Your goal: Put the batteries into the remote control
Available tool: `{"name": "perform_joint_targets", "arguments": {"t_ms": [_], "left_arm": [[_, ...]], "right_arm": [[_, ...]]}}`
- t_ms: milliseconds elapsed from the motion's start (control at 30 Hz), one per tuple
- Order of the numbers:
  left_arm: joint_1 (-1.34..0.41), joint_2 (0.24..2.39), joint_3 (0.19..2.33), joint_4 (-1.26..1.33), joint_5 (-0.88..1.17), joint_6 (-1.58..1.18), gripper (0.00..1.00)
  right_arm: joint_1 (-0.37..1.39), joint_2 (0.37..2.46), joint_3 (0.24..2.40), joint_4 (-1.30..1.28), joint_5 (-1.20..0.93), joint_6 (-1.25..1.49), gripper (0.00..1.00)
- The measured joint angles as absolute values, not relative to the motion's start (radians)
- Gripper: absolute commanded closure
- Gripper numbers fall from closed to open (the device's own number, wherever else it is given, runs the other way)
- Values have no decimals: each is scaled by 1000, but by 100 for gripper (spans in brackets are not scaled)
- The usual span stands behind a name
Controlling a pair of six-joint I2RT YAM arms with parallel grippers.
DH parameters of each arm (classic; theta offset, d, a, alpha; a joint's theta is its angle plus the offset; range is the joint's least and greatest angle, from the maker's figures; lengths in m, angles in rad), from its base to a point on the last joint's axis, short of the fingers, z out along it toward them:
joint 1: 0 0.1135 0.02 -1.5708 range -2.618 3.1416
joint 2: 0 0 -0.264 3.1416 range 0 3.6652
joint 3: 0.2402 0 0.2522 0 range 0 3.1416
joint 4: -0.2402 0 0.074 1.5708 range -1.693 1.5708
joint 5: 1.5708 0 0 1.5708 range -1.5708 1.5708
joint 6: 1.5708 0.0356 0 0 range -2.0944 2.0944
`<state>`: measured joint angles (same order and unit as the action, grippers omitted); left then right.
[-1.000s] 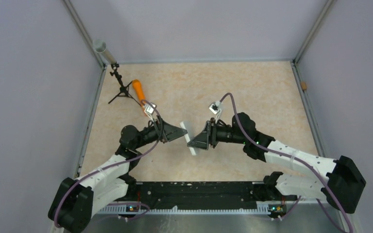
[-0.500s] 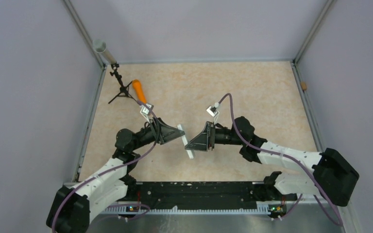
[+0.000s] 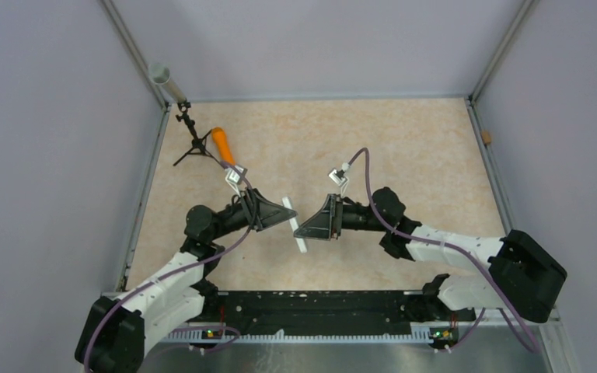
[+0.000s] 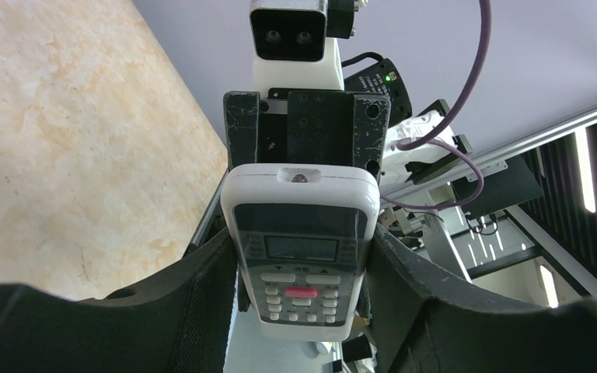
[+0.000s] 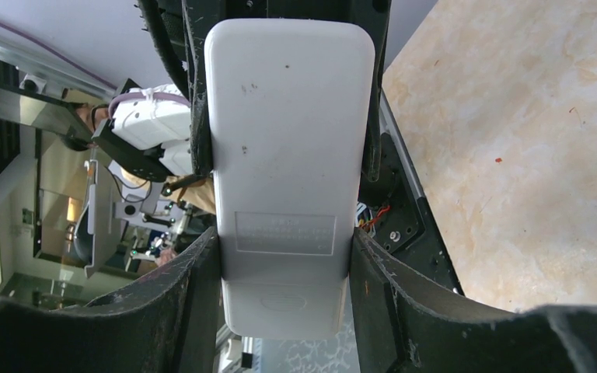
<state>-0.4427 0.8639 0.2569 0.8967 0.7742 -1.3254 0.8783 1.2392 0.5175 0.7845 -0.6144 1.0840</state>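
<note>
L arm: elbow folded, forearm reaching right toward mid-table, left gripper (image 3: 280, 216) pointing right. Its fingers (image 4: 202, 295) sit tight on both long sides of the remote (image 4: 299, 190), i.e. clamped. Remote is up off the table (image 3: 404, 148), standing on edge btwn the two grippers, mid-workspace.

R arm: mirror pose, forearm reaching left, right gripper (image 3: 305, 230) facing the L one. Its fingers (image 5: 389, 303) also press the remote's sides, so clamped too.

Text: L wrist cam sees the front w/ grey screen (image 4: 301, 247), btn rows and one pink btn (image 4: 301, 292); legends too small to read. R wrist cam sees the plain white back w/ a rectangular label (image 5: 285, 233), print illegible.

Room: orange cylinder (image 3: 221, 144) + small tripod (image 3: 193, 144) sit far-left by the left wall (image 3: 54, 155), well apart from the grippers. Bare table beyond and right of the arms.
</note>
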Motion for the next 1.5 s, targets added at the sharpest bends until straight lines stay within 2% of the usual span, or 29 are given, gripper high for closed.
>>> {"name": "perform_joint_targets", "arguments": {"t_ms": [67,100,300,600,900,1200,1500], "left_arm": [[-443,869,260,893,778,-1323,100],[-443,872,262,888,781,-1318,100],[-444,880,324,767,805,-1250,100],[-445,884,478,352,757,-1041,100],[-543,1042,638,-77,488,-831,100],[-740,1274,858,-360,154,-750,100],[-818,1487,936,-432,13,-749,100]], "right_arm": [[878,1237,517,776,-612,1078,51],[878,1234,517,768,-611,1074,44],[876,1118,515,572,-542,966,10],[874,854,523,91,-294,735,6],[874,756,619,-325,-4,592,5],[874,828,656,-459,120,539,5],[874,873,656,-456,138,513,4]]}}
